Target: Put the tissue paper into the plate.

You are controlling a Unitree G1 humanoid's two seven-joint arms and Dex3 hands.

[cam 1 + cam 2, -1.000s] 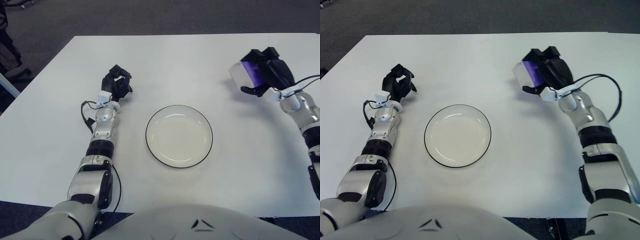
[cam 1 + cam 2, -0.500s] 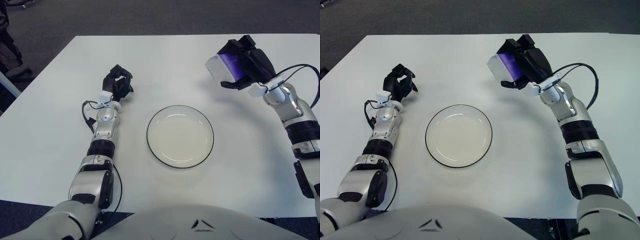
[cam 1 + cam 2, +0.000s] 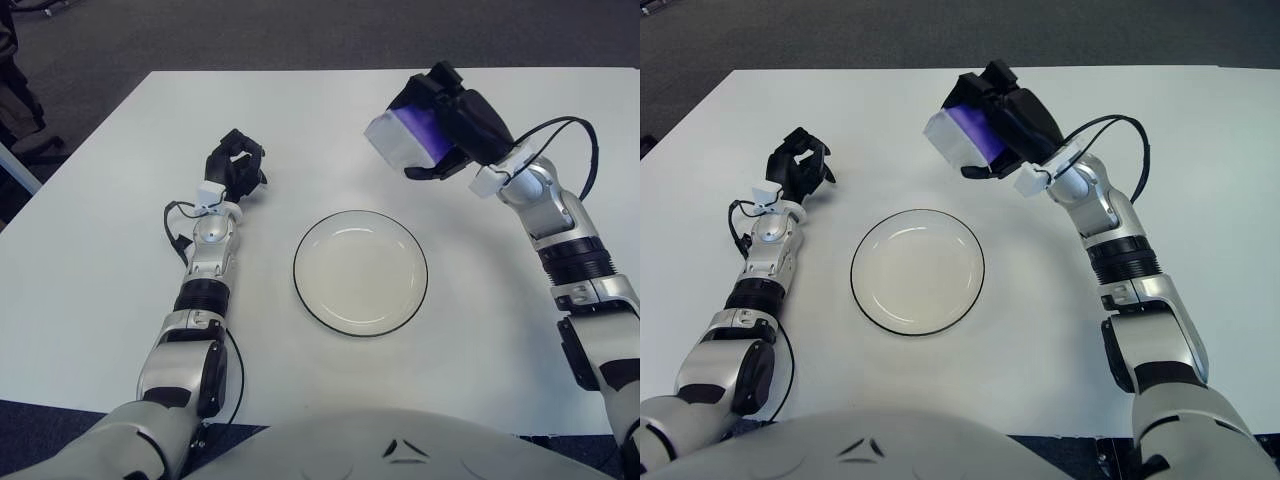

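Observation:
A white and purple tissue pack is held in my right hand, lifted above the table just beyond the plate's far right rim. The hand's dark fingers are curled around the pack. A white plate with a dark rim sits empty at the table's centre, in front of and to the left of the pack. My left hand rests on the table left of the plate, fingers curled, holding nothing.
The white table ends at a far edge with dark floor beyond it. A black cable loops off my right forearm.
My right hand has carried the tissue pack leftward and toward the plate, from the table's right side to just beyond the plate's far right rim. The left hand has not moved.

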